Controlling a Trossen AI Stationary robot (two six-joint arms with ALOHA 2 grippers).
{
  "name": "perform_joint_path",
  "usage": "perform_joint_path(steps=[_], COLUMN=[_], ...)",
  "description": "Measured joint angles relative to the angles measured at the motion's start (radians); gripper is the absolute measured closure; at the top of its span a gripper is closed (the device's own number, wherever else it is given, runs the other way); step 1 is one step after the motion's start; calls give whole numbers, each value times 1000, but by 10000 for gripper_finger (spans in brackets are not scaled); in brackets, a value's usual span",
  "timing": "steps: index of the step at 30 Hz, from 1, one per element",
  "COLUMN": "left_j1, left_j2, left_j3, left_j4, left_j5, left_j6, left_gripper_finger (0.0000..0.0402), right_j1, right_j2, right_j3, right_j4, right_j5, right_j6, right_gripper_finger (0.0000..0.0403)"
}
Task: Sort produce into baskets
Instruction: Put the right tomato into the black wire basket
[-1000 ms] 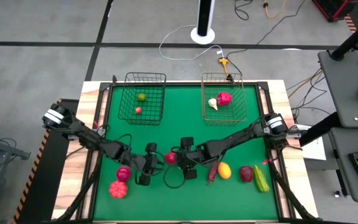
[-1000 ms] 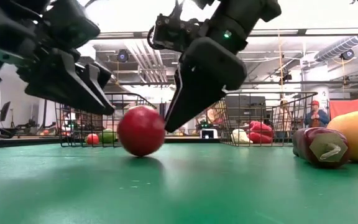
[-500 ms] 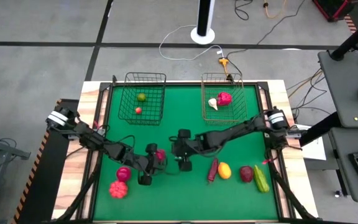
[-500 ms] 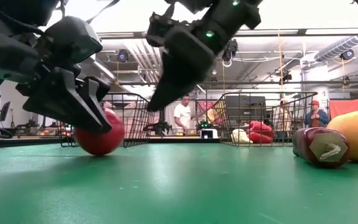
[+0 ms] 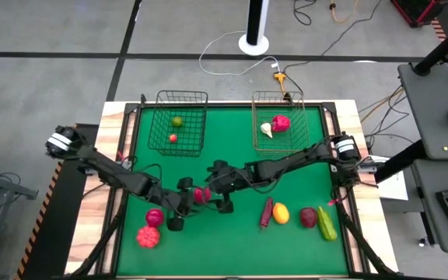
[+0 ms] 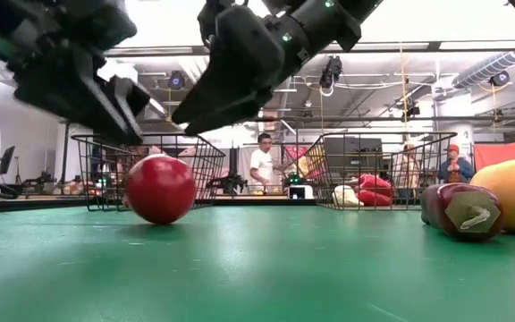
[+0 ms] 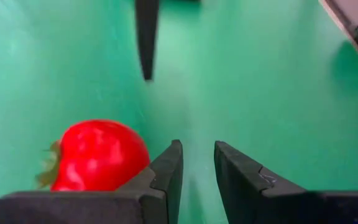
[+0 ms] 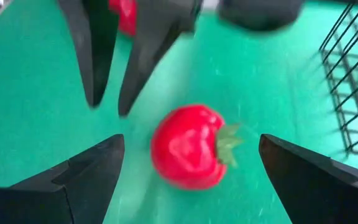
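A red toy tomato (image 5: 201, 194) rests on the green table top, left of centre; it also shows in the low view (image 6: 160, 188). My right gripper (image 8: 191, 140) is wide open above it, one finger on either side, touching nothing. My left gripper (image 7: 197, 149) stands close beside the tomato (image 7: 98, 155) with only a narrow gap between its fingers, its tips a little above the tomato in the low view (image 6: 128, 116). The black wire basket (image 5: 179, 120) and the copper wire basket (image 5: 280, 123) stand at the far edge.
The black basket holds a green fruit (image 5: 176, 120) and a small red one. The copper one holds a white piece (image 5: 267, 130) and a red one (image 5: 281, 122). Loose produce lies near left (image 5: 150, 227) and near right (image 5: 298, 216). People stand in the room behind.
The tomato has rolled toward the table's left, from against my right gripper's finger to my left gripper, then settled. My right gripper has followed it leftward and risen. My left gripper, which was low against the tomato, has lifted above it.
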Motion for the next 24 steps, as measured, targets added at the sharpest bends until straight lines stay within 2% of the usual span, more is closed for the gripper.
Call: perform_joint_path(steps=[3,8,13,19,24], left_j1=[-1,0,4,0,0], left_j2=[-24,-23,9,42,55], left_j3=[6,31,61,67,56], left_j4=[-9,-33,-139,-167,-162], left_j5=[-94,-136,-253,-248,-231], left_j6=[-20,-1,-33,-98,-121], left_gripper_finger=[325,291,211,102,53], right_j1=[0,0,3,3,2], right_j2=[-18,-62,-99,-95,-93], right_j3=[0,-3,-37,-70,-77], right_j4=[-64,-169,-195,-178,-173], right_j5=[0,0,0,0,0], right_j6=[1,17,45,65,70], right_gripper_finger=[39,39,39,39,39])
